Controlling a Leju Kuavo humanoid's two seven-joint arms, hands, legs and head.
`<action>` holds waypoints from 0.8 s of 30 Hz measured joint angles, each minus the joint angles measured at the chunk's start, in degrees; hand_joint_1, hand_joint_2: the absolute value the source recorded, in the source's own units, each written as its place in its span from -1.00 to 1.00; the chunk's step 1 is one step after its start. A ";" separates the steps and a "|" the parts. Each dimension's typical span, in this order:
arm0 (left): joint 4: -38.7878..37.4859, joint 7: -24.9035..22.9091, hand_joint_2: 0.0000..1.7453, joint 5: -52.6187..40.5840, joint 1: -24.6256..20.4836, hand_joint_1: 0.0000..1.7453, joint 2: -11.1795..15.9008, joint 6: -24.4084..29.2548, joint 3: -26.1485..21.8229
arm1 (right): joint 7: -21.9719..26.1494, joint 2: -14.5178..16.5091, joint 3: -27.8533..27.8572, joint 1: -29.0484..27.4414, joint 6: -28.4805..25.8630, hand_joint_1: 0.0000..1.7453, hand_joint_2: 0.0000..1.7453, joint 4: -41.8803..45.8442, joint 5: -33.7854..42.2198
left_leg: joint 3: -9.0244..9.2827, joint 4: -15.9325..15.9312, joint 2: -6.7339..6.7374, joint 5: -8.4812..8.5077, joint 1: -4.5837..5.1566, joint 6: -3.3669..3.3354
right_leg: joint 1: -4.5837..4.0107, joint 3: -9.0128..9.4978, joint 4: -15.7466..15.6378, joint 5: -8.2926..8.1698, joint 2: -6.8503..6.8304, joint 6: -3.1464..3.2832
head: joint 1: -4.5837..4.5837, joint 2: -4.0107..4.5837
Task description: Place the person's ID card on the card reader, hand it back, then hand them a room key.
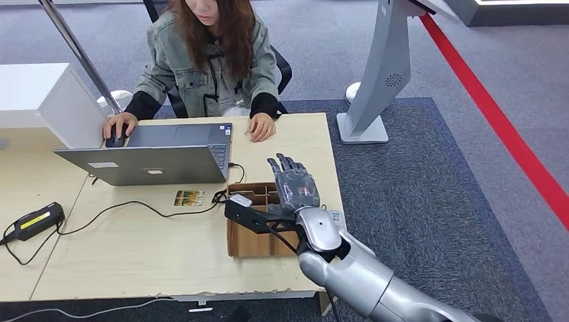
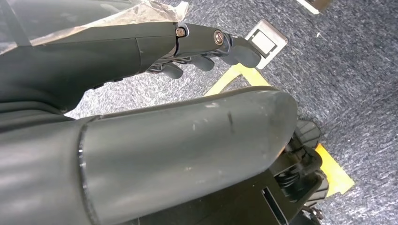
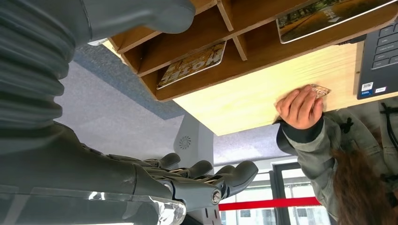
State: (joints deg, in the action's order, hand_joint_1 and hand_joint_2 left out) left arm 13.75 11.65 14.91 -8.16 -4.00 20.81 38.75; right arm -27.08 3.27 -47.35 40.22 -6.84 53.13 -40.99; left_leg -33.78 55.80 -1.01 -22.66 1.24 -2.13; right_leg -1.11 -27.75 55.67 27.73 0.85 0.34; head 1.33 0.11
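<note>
The right hand (image 1: 294, 182) hovers above the wooden divided box (image 1: 255, 238) near the counter's (image 1: 134, 248) right edge, fingers stretched out and apart, holding nothing; the right wrist view shows the same spread fingers (image 3: 206, 171) well clear of everything. Inside one compartment of the box lies a room key card (image 3: 192, 64) printed with a yellowish street scene and the word "HOTEL" in large pale letters. A second card with the same kind of picture (image 1: 189, 198) lies flat on the counter just in front of the open grey laptop (image 1: 151, 161), beside a black cable; its small print cannot be read. Across the counter sits a person in a denim jacket. One of their hands (image 1: 262, 126) rests on the counter beside the laptop, pressing a small patterned card (image 3: 320, 89), likely the ID card, against the wood. A black power adapter with a yellow label (image 1: 35, 220) lies at the counter's left side. The left hand (image 2: 206, 49) hangs over blue-grey carpet, its fingers stretched open and holding nothing.
</note>
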 joint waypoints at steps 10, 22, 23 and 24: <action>0.00 0.00 -1.00 -0.16 0.10 -1.00 0.25 -0.23 -0.50 | -0.59 -0.09 0.01 0.07 0.08 -0.64 1.00 -0.39 -0.06 | 0.00 0.00 0.00 0.00 0.00 0.00 | 0.00 -0.01 0.00 0.00 0.00 0.00 | 0.00 0.00; 0.00 0.00 -1.00 -0.21 0.41 -1.00 0.38 -0.16 -0.98 | -0.89 -0.21 0.01 0.06 0.10 -0.55 1.00 -0.97 -0.15 | 0.00 0.00 0.00 0.00 -0.01 0.00 | 0.00 -0.01 0.00 0.00 0.00 0.00 | 0.00 0.00; 0.00 0.00 -1.00 -0.23 0.44 -1.00 0.39 -0.15 -1.04 | -0.92 -0.20 0.01 0.07 0.10 -0.50 1.00 -1.01 -0.17 | 0.00 0.00 0.00 0.00 -0.01 0.00 | 0.00 -0.01 0.00 0.00 0.00 0.00 | 0.00 0.00; 0.00 0.00 -1.00 -0.25 0.46 -1.00 0.38 -0.14 -1.12 | -0.96 -0.20 0.01 0.07 0.10 -0.46 1.00 -1.08 -0.19 | 0.00 0.00 0.00 0.00 -0.01 0.00 | 0.00 -0.01 0.00 0.00 0.00 0.00 | 0.00 0.00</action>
State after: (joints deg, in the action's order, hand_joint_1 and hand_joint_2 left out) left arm 13.75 11.65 14.66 -7.70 -3.62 20.67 37.63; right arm -28.03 3.07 -47.34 40.29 -6.73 52.05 -41.18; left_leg -33.78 55.80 -1.01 -22.66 1.23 -2.13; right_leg -1.11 -27.77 55.67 27.74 0.85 0.34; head 1.33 0.11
